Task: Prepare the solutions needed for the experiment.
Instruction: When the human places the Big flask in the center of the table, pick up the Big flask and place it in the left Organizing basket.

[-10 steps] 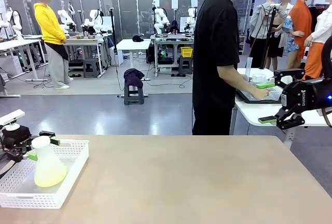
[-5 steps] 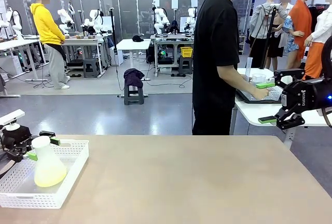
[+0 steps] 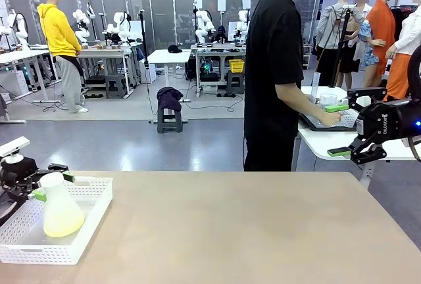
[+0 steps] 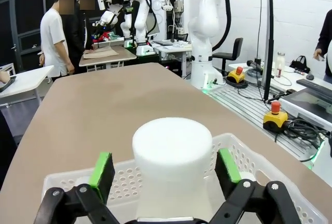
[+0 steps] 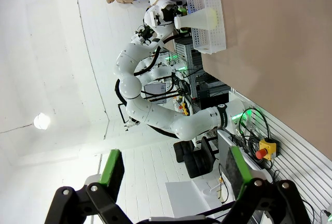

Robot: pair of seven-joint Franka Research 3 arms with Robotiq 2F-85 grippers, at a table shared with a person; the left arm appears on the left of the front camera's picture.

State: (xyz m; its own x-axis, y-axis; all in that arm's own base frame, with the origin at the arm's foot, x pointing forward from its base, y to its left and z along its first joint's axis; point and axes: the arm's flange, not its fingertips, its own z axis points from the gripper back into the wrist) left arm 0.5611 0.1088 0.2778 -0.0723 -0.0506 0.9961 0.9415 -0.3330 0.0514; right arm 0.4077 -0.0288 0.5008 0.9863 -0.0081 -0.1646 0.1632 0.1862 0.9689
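Readable print is scarce: the right hand carries small white lettering on its black body, too tiny from here to spell out. No label shows on the flask or on the basket.

The frosted whitish conical flask stands upright in the white perforated basket at the near left corner of the tan worktop. The solutions sit as a shallow pale yellow-green layer in the flask's bottom, seen through the frosted wall, so the exact level is soft-edged.

The left hand is at the flask's neck, jaws spread wide, one green pad on each side of the neck. In the left wrist view the left hand has its pads flanking the white neck of the flask, apart from it or barely touching; cannot tell which. The flask's body is cut off by the bottom edge there, and the liquid is hidden. The basket rim shows behind.

The right hand hangs off the worktop's far right edge, jaws wide, holding nothing; its arm is cut by the picture's edge. In the right wrist view the right hand is wide with nothing between its pads, and the flask in the basket shows small and far off.

A person in a black shirt stands at the far side, turned to a side table; what the hands touch there is hard to make out.
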